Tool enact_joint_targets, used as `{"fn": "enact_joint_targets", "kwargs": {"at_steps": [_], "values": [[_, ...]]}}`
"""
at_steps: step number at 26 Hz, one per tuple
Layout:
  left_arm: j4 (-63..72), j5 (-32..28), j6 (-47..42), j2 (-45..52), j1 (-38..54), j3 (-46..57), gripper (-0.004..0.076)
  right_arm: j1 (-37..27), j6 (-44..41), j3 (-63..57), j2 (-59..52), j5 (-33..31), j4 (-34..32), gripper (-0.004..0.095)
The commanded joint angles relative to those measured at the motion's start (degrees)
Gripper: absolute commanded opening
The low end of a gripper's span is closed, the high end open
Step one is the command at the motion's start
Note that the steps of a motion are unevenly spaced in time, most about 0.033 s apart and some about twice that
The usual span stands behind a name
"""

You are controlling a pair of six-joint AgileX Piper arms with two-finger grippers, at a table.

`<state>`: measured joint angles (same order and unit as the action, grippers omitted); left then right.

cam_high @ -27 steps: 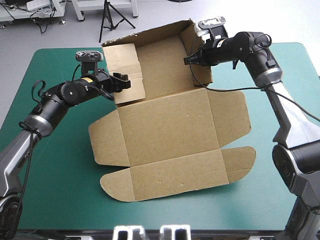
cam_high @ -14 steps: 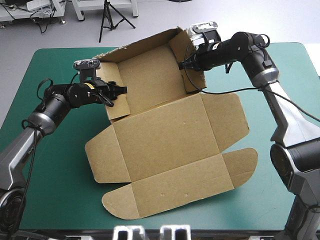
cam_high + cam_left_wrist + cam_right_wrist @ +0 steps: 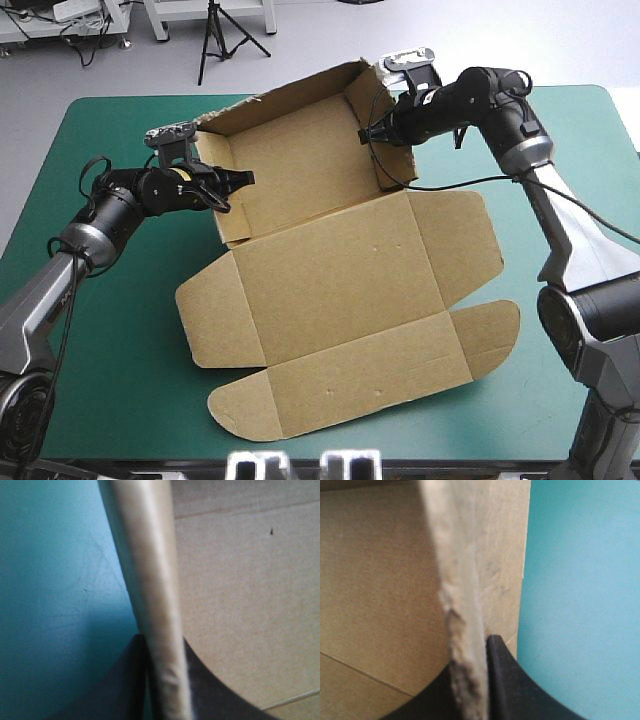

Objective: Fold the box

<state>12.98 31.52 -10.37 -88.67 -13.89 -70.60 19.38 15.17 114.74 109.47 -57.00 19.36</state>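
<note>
1. Held tilted mid-table, the brown box (image 3: 330, 270) showed matte board: rounded near flaps flat, far walls raised.
2. I saw the left gripper (image 3: 238, 180) pinching its left wall.
3. The right gripper (image 3: 372, 130) clamped the frayed right wall.

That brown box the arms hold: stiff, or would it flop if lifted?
Probably stiff within each panel: the walls of the box stand up, pinched only by the left gripper and right gripper. It would likely hinge at its creases; the near flaps lie flat. Likely light: the edge between the jaws looks thin.
</note>
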Motion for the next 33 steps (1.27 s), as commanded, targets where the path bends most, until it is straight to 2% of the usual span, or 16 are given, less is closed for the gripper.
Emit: {"fn": "enact_joint_targets", "kwargs": {"at_steps": [1, 5, 9, 14, 17, 19, 25, 29, 33], "values": [[3.44, -3.21, 3.05, 2.85, -0.63, -1.91, -0.0002, 0.83, -1.56, 1.8, -1.66, -1.89, -0.61, -0.0018], [6.2, 2.12, 10.37, 2.05, -0.63, -4.75, -0.0006, 0.83, -2.86, 1.8, 0.8, -7.92, -5.16, -0.0018], [6.79, 10.87, 14.0, -1.77, -0.63, -12.06, -0.0006, 0.83, -3.75, 1.8, 3.76, -14.95, -7.29, -0.0017], [6.52, 22.39, 16.8, -9.27, -0.63, -23.56, -0.0008, 0.83, -5.7, 0.0, 4.47, -14.95, -7.91, -0.0018], [6.52, 26.64, 17.29, -12.83, -0.73, -27.51, -0.0008, 0.83, -7.2, -0.48, 4.36, -14.95, -10.42, -0.0018], [5.97, 28.29, 17.92, -14.96, -1.46, -28.43, -0.0008, 0.83, -7.6, -0.48, 4.27, -14.95, -11.39, -0.0017], [-0.36, 27.9, 17.66, -17.25, -5.44, -28.7, -0.0008, 0.47, -9.06, -0.48, 4.27, -14.95, -15.52, -0.0018], [-1.94, 28.03, 15.31, -19.4, -8.03, -28.7, -0.0008, -0.33, -9.06, -0.58, 4.38, -15.05, -16.86, -0.0018], [-7.97, 27.98, 8.39, -20.6, -10.63, -28.7, -0.0008, -1.56, -8.9, -3.27, 4.38, -15.05, -17.37, -0.0018]]}}
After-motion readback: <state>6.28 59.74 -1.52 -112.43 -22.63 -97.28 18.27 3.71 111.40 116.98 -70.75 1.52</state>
